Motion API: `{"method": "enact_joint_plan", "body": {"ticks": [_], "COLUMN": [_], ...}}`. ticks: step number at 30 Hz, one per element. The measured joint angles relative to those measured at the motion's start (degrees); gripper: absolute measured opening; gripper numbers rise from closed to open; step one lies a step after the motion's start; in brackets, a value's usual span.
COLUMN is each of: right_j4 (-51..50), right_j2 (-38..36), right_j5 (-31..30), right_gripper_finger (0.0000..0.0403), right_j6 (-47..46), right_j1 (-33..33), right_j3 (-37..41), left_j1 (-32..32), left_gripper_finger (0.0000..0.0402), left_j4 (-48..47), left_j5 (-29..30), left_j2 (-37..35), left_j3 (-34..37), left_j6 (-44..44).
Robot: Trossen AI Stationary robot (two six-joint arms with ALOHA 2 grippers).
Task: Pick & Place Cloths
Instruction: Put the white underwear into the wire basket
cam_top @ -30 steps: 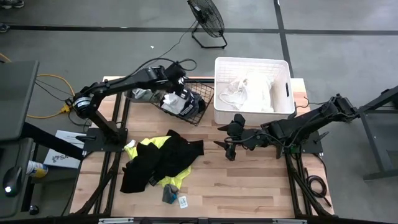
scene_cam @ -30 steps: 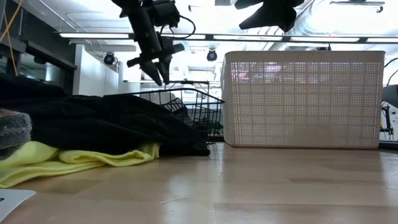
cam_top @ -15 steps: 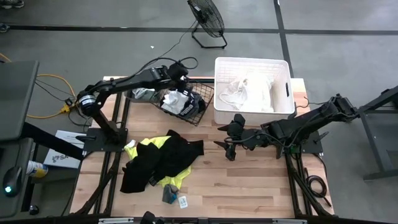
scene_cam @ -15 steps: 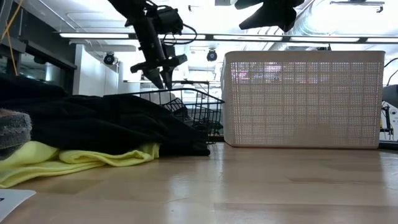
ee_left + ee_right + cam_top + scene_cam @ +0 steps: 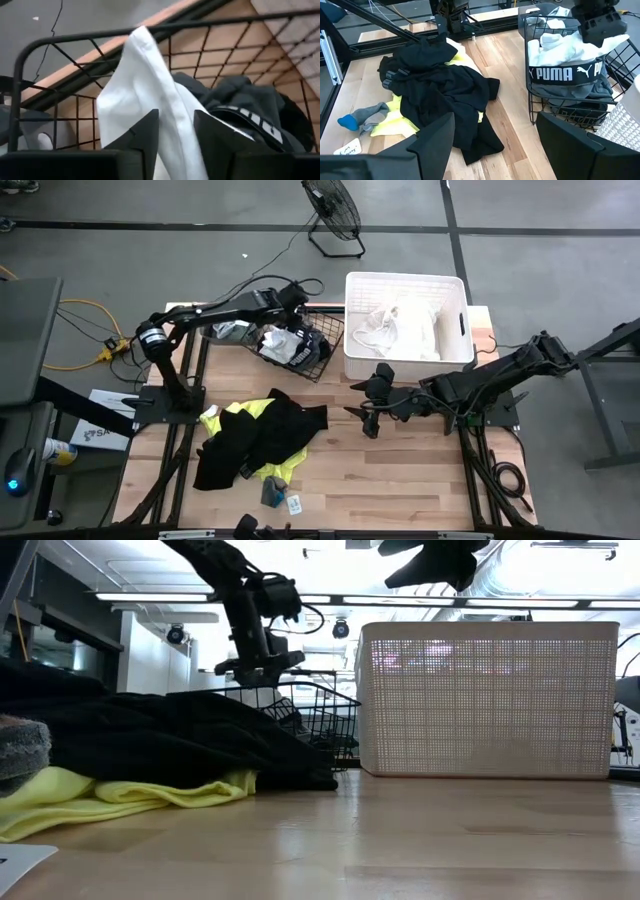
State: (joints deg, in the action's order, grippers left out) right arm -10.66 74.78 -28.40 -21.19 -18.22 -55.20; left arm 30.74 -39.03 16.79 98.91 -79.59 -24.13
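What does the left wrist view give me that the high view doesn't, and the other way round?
Only the left wrist view shows the left gripper with its fingers either side of a white cloth.

Only the high view shows the whole white tub, the black and yellow pile on the table, and the right gripper, open, beside the tub.

Both show the wire basket and the dark garment inside.

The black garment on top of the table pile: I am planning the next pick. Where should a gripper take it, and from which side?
Probably from above, at the raised fold of the black garment, where the fabric bunches into a ridge the fingers can close across. It drapes over the yellow cloth, so a high pinch should lift it alone. The right gripper hangs open nearby.
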Motion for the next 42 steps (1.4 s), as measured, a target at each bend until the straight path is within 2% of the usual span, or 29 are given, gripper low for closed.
{"method": "enact_joint_plan", "body": {"ticks": [2, 5, 7, 15, 18, 28, 37, 42], "right_j4": [0.00, 0.00, 0.00, 0.02, 0.02, 0.02, -0.65, -0.87], "right_j2": [0.00, 0.00, 0.00, 0.00, 0.00, 0.00, 0.00, 0.00], "right_j5": [0.00, 0.00, 0.00, -0.13, -0.15, -0.15, -0.15, -0.15], "right_gripper_finger": [0.0275, 0.0275, 0.0275, 0.0275, 0.0275, 0.0275, 0.0275, 0.0275], "right_j6": [0.00, -0.05, -0.11, -0.20, -0.20, -0.20, -0.22, -0.22], "right_j1": [0.00, 0.00, 0.00, 0.00, 0.00, 0.00, 0.00, 0.00], "right_j3": [0.00, 0.00, 0.00, 0.00, 0.00, 0.00, 0.00, 0.00], "left_j1": [0.00, -0.06, -0.39, -2.11, -2.93, -3.02, -3.04, -3.04], "left_gripper_finger": [0.0088, 0.0024, 0.0010, 0.0003, 0.0003, 0.0001, 0.0002, 0.0039], "left_j4": [-1.09, -2.80, -4.24, -10.16, -10.56, -9.70, -8.24, -7.85], "left_j5": [-1.37, -2.53, -2.96, -8.65, -9.32, -15.97, -16.23, -15.95], "left_j2": [-0.02, -0.35, -0.37, -0.37, -0.37, 1.97, 5.12, 4.90], "left_j3": [-0.72, -2.25, -2.99, -3.39, -3.39, -2.19, -1.57, -2.39], "left_j6": [1.37, 3.65, 5.76, 22.73, 26.04, 20.89, 20.66, 20.73]}}
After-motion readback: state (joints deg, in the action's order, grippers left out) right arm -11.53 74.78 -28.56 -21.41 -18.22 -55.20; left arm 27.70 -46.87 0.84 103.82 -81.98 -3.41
